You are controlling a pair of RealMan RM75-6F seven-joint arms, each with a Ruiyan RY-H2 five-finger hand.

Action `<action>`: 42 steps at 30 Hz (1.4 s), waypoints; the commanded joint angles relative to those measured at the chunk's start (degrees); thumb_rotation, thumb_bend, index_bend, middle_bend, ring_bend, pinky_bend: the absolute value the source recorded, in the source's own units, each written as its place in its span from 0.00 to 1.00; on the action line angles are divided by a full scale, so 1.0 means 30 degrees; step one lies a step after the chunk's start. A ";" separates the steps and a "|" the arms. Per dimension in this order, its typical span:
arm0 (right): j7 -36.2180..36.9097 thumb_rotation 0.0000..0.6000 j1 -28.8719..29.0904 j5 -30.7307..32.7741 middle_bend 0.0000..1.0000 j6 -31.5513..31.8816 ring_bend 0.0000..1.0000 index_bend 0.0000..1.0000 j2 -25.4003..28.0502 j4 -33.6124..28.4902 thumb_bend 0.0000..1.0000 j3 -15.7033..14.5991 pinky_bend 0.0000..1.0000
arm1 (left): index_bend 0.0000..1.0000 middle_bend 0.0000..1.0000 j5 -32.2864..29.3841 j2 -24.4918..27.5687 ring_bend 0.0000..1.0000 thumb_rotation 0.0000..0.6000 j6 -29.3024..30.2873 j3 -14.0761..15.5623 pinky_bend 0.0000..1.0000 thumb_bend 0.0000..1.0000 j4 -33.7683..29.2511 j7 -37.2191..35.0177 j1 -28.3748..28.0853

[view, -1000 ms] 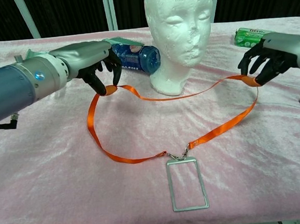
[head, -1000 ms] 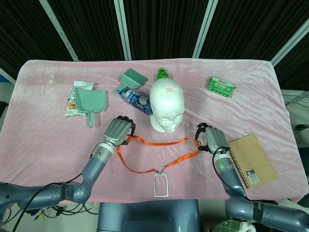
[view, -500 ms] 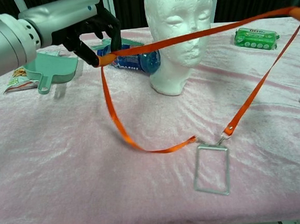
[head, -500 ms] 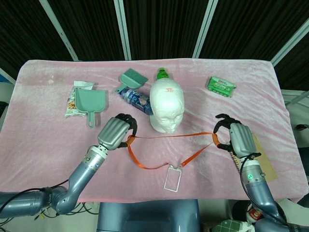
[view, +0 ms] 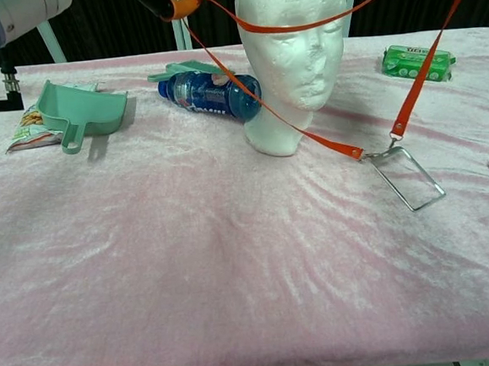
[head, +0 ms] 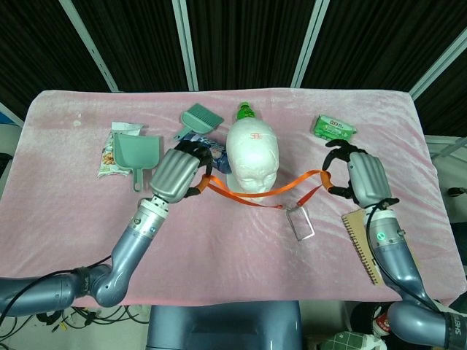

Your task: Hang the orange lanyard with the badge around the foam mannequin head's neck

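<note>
Over the pink cloth (head: 73, 219), both hands' fingers (head: 191, 191) pinch the orange lanyard (head: 252, 197); labels unreadable.

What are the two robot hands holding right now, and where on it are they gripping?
Both hold the orange fabric lanyard by its strap: the left hand pinches one side, the right hand the other, and the clear badge holder dangles free.

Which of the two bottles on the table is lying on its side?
The blue bottle, lying flat beside the foam head. The other, the green-capped bottle, stands upright behind the head and shows only in the head view.
</note>
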 commanded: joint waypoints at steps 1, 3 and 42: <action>0.0224 1.00 0.1386 0.1839 0.26 -0.1589 0.31 0.81 -0.0117 0.1294 0.51 0.0799 0.29 | 0.64 0.40 -0.0817 -0.0142 0.25 1.00 0.0032 -0.0585 0.26 0.45 0.0655 0.0086 -0.0338; 0.0333 1.00 0.1900 0.2482 0.26 -0.2183 0.31 0.81 -0.0274 0.1796 0.51 0.0971 0.29 | 0.64 0.40 -0.1217 -0.0165 0.25 1.00 -0.0020 -0.0787 0.26 0.45 0.1003 0.0129 -0.0464; 0.0310 1.00 0.8694 0.6201 0.27 -0.7175 0.32 0.82 -0.6257 1.5460 0.52 0.0776 0.29 | 0.60 0.41 -0.3361 -0.4765 0.25 1.00 -0.1709 -0.3011 0.26 0.44 1.4090 -0.4976 -0.3573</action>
